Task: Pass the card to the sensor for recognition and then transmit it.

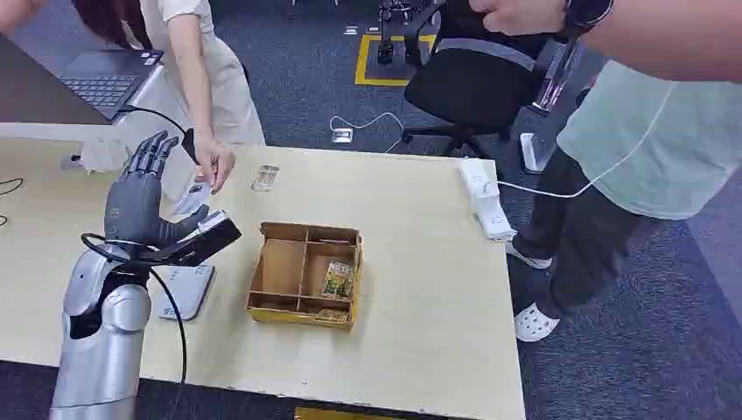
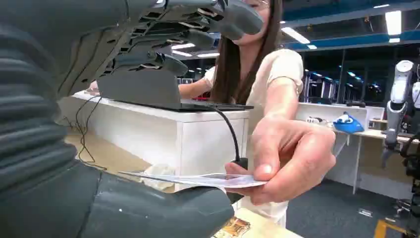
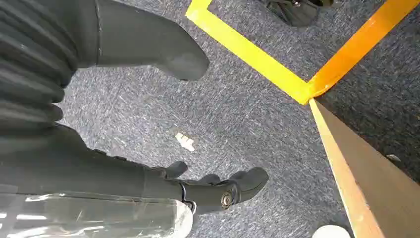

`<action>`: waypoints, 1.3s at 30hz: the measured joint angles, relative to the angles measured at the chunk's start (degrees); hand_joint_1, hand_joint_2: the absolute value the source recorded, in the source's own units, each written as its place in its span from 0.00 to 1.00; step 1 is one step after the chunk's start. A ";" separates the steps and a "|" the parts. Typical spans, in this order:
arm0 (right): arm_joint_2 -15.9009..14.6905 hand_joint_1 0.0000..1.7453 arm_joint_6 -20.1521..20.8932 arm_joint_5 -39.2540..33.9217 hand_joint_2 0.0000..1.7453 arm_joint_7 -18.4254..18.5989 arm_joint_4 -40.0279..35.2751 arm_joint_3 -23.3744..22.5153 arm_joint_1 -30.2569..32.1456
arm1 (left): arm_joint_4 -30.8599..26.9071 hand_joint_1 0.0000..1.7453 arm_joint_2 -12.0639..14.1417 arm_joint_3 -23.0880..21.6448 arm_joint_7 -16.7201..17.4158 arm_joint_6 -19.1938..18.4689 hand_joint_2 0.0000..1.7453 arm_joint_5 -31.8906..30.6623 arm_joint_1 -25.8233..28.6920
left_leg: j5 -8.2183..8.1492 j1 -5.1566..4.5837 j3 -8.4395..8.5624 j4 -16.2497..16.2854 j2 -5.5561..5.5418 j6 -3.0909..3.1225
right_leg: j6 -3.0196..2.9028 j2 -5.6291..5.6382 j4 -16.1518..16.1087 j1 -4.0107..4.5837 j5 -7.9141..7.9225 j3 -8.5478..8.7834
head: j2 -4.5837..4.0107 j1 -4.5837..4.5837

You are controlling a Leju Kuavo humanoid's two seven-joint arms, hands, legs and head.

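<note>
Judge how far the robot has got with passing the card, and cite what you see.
Handover stage. The left hand is raised and spread; a person's hand holds the card at its thumb. The robot does not grip it yet. The white sensor pad lies on the table, unused: scanning remains.

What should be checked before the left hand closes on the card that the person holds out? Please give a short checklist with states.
1. Left hand raised, fingers apart: ok.
2. Card lies flat over the thumb: ok.
3. Person's hand has let go of the card: not ok, it pinches the card.
4. Fingers stand clear above the card: ok.
5. Sensor on the table is uncovered: ok.
6. Right hand hangs over the floor, out of the way: ok.
</note>
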 joint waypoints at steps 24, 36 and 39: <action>0.00 0.00 -0.44 1.09 0.00 -0.72 0.00 -0.42 -0.15 | 0.79 1.00 1.14 0.00 0.00 -0.17 1.00 -0.02 0.02 | 0.00 0.00 0.00 0.00 0.00 0.00 | 0.00 0.00 0.00 0.00 0.00 0.00 | 0.00 -0.02; 0.00 0.00 -1.05 1.73 0.00 -0.96 0.00 -0.46 -0.19 | 1.25 1.00 1.90 0.00 0.00 -0.17 1.00 -0.92 0.14 | 0.00 0.00 -0.02 0.00 -0.01 0.00 | 0.00 -0.01 0.00 0.00 0.00 0.00 | 0.00 0.00; 0.00 0.00 -1.20 1.84 0.00 -0.98 0.00 -0.50 -0.21 | 1.33 1.00 2.08 0.00 0.22 -0.15 1.00 -1.95 0.32 | 0.00 0.00 -0.02 0.00 -0.01 0.00 | 0.00 -0.01 0.00 0.00 0.00 0.00 | 0.00 0.00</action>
